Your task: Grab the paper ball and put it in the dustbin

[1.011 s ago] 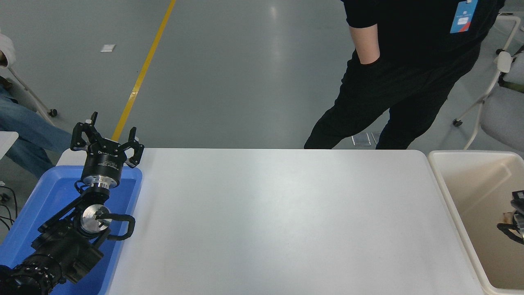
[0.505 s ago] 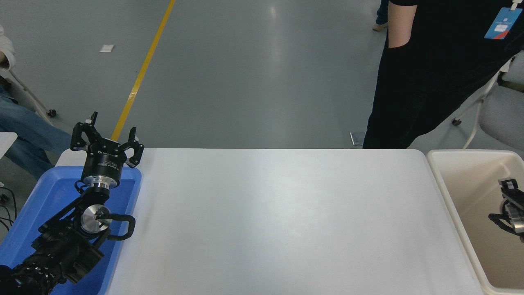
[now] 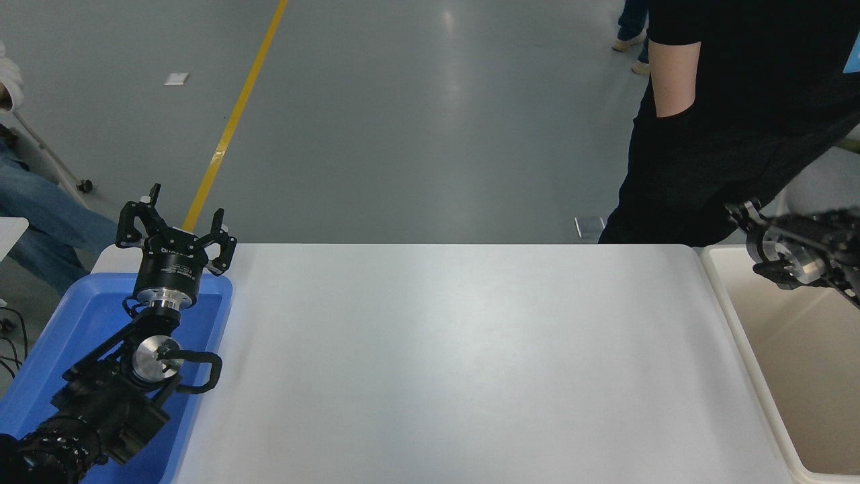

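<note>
Jaws over dustbin, white table

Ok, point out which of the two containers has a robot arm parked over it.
The blue tray at the table's left end: the left gripper sits parked above it. The beige dustbin lies at the right end.

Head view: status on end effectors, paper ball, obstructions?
Left end effector open, parked over blue tray. Right end effector above dustbin far rim, state unclear. Paper ball not visible. Person behind the table.
</note>
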### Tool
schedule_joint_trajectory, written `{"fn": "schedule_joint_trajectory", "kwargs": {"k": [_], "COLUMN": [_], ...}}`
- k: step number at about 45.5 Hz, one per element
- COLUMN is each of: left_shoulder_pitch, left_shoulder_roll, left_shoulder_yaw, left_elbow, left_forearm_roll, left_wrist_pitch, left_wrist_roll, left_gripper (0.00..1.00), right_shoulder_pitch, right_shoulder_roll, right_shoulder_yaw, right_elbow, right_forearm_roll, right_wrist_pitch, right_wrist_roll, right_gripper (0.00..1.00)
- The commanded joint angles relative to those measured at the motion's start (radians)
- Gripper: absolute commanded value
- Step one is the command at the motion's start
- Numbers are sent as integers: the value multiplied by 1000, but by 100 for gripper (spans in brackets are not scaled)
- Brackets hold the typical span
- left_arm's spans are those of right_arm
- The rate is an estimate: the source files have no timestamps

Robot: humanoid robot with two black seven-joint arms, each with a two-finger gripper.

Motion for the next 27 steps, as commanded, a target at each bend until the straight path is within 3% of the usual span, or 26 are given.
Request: {"fn": "schedule_joint_trajectory", "kwargs": {"k": [1, 7, 27], "left_shoulder_pitch": [0, 0, 0], "left_shoulder_roll": [0, 0, 0], "left_shoulder_yaw": [0, 0, 0], "left_elbow": [0, 0, 0], "left_forearm_roll": [0, 0, 0], "left_wrist_pitch": [0, 0, 0], "left_wrist_roll": [-1, 0, -1], "left_gripper": [99, 99, 99], "right_shoulder_pitch": [296, 422, 738], "right_shoulder_roll": [61, 83, 109], "right_shoulder_yaw": [-154, -223, -293], "right_elbow": [224, 385, 714], "right_forearm_roll": [-55, -58, -42], "right_wrist_pitch": [235, 381, 599], "right_wrist_roll": [-2, 0, 0], "right_gripper": [100, 100, 100]}}
